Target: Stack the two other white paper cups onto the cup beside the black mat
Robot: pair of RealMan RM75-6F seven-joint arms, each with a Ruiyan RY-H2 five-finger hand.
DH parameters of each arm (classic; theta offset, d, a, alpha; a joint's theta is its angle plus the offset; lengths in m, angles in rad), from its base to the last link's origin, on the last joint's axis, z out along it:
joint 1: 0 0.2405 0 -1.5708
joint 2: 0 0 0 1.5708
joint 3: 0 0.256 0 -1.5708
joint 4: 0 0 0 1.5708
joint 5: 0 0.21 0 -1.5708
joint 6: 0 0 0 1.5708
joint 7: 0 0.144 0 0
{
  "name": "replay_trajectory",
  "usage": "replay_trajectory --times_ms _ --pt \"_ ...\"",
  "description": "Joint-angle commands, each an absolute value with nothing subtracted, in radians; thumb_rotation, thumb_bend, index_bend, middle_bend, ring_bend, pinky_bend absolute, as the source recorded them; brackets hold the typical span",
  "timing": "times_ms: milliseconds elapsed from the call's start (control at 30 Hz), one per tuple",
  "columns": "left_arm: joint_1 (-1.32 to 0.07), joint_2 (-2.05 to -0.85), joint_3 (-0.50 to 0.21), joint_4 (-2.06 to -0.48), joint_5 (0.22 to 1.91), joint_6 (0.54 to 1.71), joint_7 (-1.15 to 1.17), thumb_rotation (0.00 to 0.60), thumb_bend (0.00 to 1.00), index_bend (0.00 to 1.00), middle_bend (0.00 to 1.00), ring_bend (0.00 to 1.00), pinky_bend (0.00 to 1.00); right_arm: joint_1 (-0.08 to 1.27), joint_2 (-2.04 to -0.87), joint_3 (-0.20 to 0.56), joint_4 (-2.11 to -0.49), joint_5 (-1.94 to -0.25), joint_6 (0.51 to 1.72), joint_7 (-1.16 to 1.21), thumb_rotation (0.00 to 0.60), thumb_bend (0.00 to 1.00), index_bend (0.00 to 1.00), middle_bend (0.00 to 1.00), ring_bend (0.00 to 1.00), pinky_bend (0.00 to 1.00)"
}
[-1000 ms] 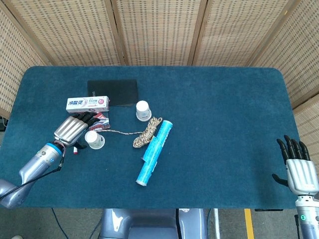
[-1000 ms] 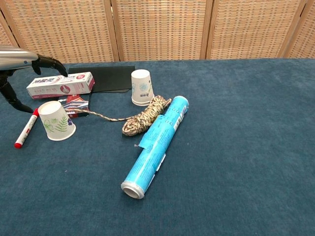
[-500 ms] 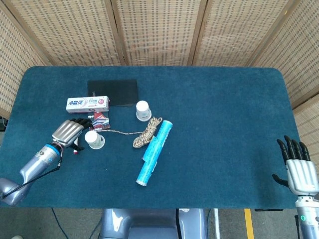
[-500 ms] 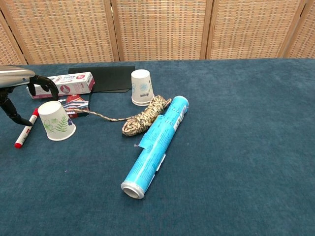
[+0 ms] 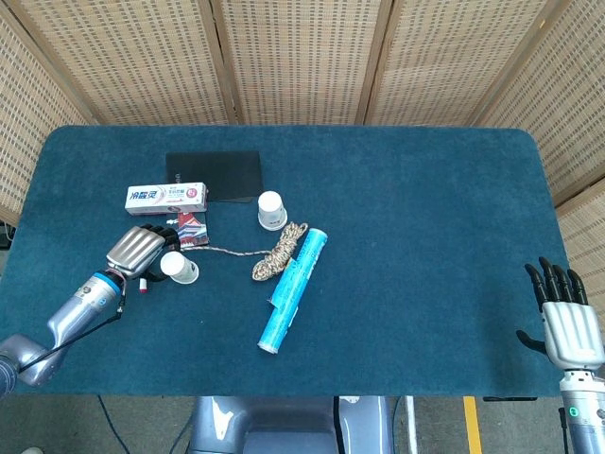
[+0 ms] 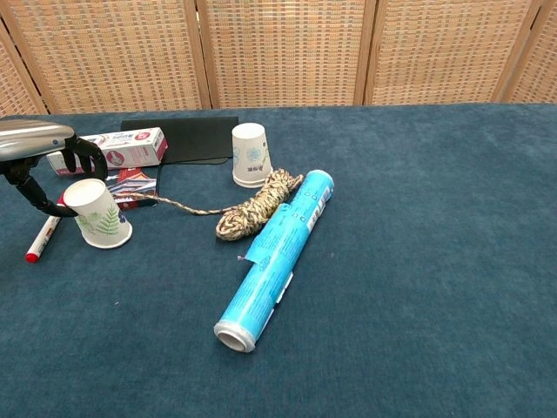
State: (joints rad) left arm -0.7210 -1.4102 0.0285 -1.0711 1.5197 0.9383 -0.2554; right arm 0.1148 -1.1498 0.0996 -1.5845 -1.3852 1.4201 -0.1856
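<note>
A white paper cup with a blue print (image 5: 271, 209) (image 6: 250, 155) stands upside down just right of the black mat (image 5: 215, 173) (image 6: 187, 138). A second upside-down cup with a green leaf print (image 5: 179, 268) (image 6: 98, 214) sits further left, tilted slightly. My left hand (image 5: 140, 249) (image 6: 42, 155) curls over this cup's top, with fingers (image 6: 90, 160) behind it and the thumb against its left side. My right hand (image 5: 566, 321) hovers at the table's near right corner with its fingers extended, holding nothing; the chest view does not show it.
A toothpaste box (image 5: 167, 197) (image 6: 113, 148) lies in front of the mat. A coil of rope (image 5: 279, 251) (image 6: 254, 204) and a blue roll (image 5: 294, 288) (image 6: 276, 255) lie right of the cups. A red marker (image 6: 42, 238) lies beside the left hand, and a small packet (image 6: 135, 184) behind the leaf cup.
My left hand has dropped from above the toothpaste box onto the leaf-print cup and curled its fingers round it. The cup has tipped slightly. The right hand has not moved.
</note>
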Motion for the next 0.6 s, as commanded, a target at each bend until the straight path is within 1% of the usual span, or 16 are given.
replay_trajectory --times_ms 33,167,267,367,467,600 --pt "-0.722 -1.414 0.023 -1.068 1.52 0.942 -0.263 0.6 0.29 0.48 0.34 0.32 0.32 0.115 -1.15 0.1 -1.584 -1.384 1.419 -0.185 0.6 0.0 0.0 0.0 0.0 0.0" --pt "-0.728 -1.404 0.001 -1.088 1.518 0.957 -0.294 0.6 0.29 0.49 0.34 0.32 0.32 0.115 -1.148 0.1 -1.585 -1.386 1.421 -0.181 0.6 0.0 0.0 0.0 0.0 0.0" --pt "-0.743 -1.39 -0.029 -1.111 1.511 0.967 -0.3 0.6 0.29 0.49 0.34 0.32 0.33 0.116 -1.148 0.099 -1.585 -1.386 1.419 -0.18 0.6 0.0 0.0 0.0 0.0 0.0" --pt "-0.771 -1.381 -0.067 -1.135 1.488 0.949 -0.297 0.6 0.29 0.49 0.34 0.32 0.34 0.117 -1.149 0.099 -1.584 -1.386 1.416 -0.182 0.6 0.0 0.0 0.0 0.0 0.0" --pt "-0.835 -1.382 -0.14 -1.161 1.429 0.885 -0.279 0.6 0.29 0.49 0.35 0.32 0.34 0.119 -1.151 0.098 -1.584 -1.386 1.413 -0.185 0.6 0.0 0.0 0.0 0.0 0.0" --pt "-0.926 -1.408 -0.229 -1.16 1.322 0.786 -0.185 0.6 0.29 0.49 0.35 0.32 0.34 0.12 -1.15 0.101 -1.584 -1.38 1.411 -0.184 0.6 0.0 0.0 0.0 0.0 0.0"
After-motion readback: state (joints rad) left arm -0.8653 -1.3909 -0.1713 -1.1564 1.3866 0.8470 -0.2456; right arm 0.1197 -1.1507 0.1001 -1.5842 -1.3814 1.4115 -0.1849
